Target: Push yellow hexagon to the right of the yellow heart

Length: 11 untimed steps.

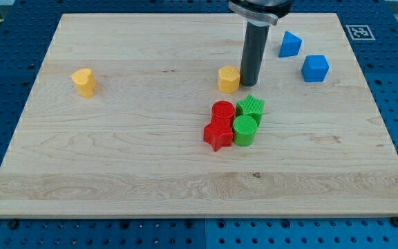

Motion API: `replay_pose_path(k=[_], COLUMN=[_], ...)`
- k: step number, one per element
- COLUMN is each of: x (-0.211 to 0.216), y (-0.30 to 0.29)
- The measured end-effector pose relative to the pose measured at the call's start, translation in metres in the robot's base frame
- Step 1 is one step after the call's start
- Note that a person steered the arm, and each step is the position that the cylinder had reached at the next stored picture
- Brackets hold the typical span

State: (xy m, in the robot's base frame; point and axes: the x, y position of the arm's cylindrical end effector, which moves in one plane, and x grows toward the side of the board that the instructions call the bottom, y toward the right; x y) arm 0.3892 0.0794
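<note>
The yellow hexagon (229,79) sits on the wooden board near the middle, a little above centre. The yellow heart (83,81) sits far off at the view's left, at about the same height. My tip (250,85) is the lower end of a dark rod that comes down from the view's top. It stands just to the right of the yellow hexagon, close to it or touching it; I cannot tell which.
A cluster lies just below my tip: a red cylinder (222,111), a red star (218,134), a green star (251,108) and a green cylinder (244,130). Two blue blocks (289,44) (315,68) sit at the upper right. The board's edge (199,211) runs along the bottom.
</note>
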Motion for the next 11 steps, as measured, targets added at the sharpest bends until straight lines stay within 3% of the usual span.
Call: replay_pose_path(k=[7,11], x=[0.012,0.023], y=[-0.188,-0.206])
